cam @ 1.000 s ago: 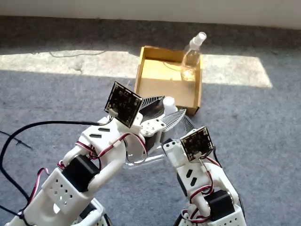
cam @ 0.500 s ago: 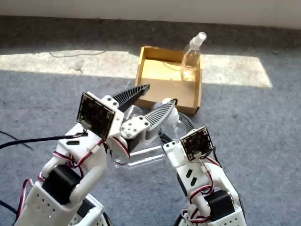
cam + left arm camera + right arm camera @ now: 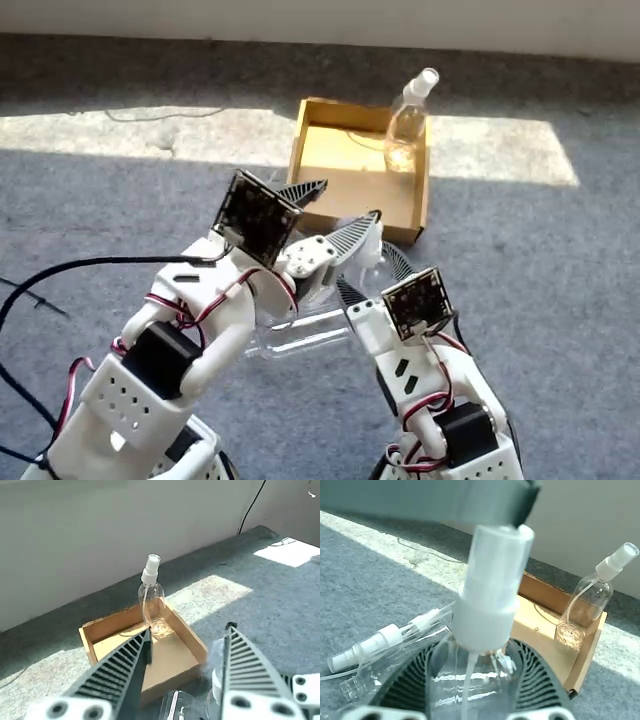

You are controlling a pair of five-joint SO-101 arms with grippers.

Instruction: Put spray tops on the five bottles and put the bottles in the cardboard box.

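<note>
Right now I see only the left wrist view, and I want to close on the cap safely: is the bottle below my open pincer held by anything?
Observer: Yes. The right pincer is shut around the body of that bottle.
Operator: Is the cap just loose on it, or is it seated?
Observer: The spray top sits down over the bottle's neck, and its tube runs down inside the bottle. I cannot tell whether it is screwed tight.
</note>
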